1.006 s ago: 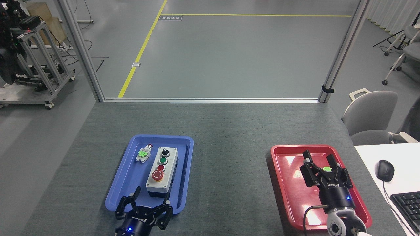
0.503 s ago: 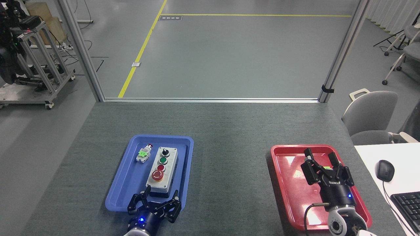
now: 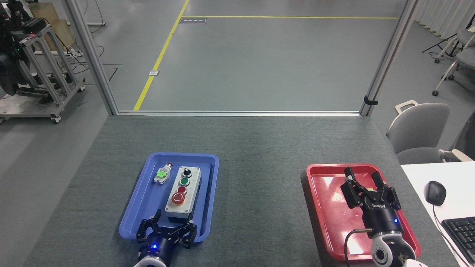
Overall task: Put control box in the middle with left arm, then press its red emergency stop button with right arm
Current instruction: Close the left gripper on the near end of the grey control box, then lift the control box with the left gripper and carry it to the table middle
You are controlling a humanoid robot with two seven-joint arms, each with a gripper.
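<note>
1. The control box (image 3: 183,196) lies lengthwise in the blue tray (image 3: 148,207), red emergency stop button (image 3: 178,198) on its near half.
2. The left gripper (image 3: 173,221) is spread wide at the tray's near rim; the box sits at its 12 o'clock, just beyond the fingertips, apart.
3. The right gripper (image 3: 363,179), claws parted and empty, hangs over the red tray (image 3: 326,218), at 3 o'clock from the box.

The light is bright and even, coming from above. Shadows are soft and short. White glare lies on the red tray (image 3: 319,207), at 10 o'clock and 6 o'clock of its floor. The picture is sharp everywhere. The frame posts lean outward toward 11 and 1 o'clock, a wide-lens distortion.
</note>
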